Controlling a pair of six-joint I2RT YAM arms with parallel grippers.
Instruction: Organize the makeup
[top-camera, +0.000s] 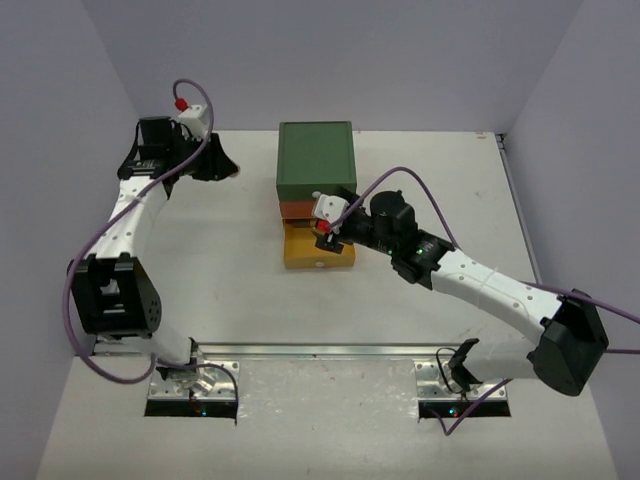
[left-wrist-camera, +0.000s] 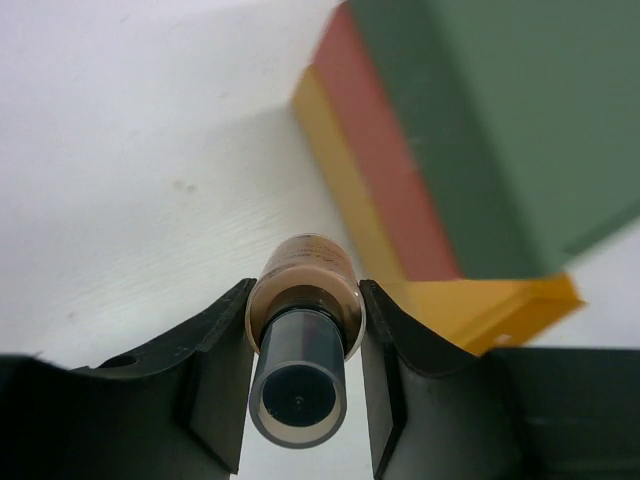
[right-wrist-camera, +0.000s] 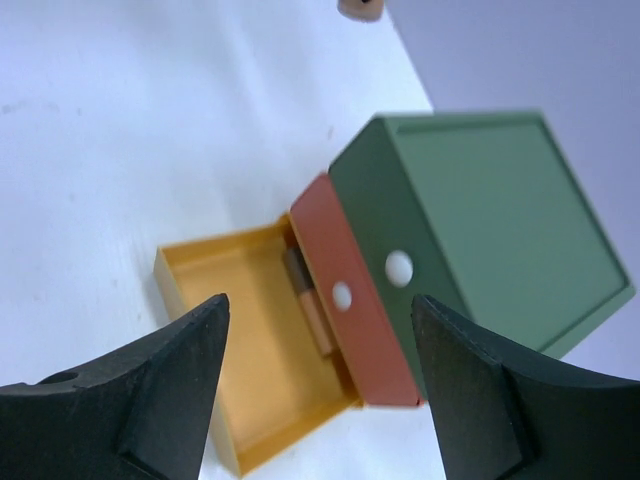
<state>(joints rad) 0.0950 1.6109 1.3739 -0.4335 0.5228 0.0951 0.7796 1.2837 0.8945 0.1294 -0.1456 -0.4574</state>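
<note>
My left gripper (left-wrist-camera: 305, 295) is shut on a peach tube (left-wrist-camera: 305, 285), its grey cap (left-wrist-camera: 298, 385) pointing toward the camera. In the top view this gripper (top-camera: 222, 168) is at the far left of the table, left of the three-drawer box (top-camera: 316, 160). My right gripper (right-wrist-camera: 320, 305) is open and empty above the box's pulled-out yellow bottom drawer (right-wrist-camera: 220, 330). A second peach tube with a dark cap (right-wrist-camera: 312, 305) lies in that drawer against the orange drawer front (right-wrist-camera: 350, 290). The top view shows the right gripper (top-camera: 326, 238) over the drawer (top-camera: 300, 255). No other makeup is in view.
The green, orange and yellow box also shows in the left wrist view (left-wrist-camera: 500, 120), to the right of the held tube. The orange and green drawers are pushed in. The table's far edge meets the walls behind the box.
</note>
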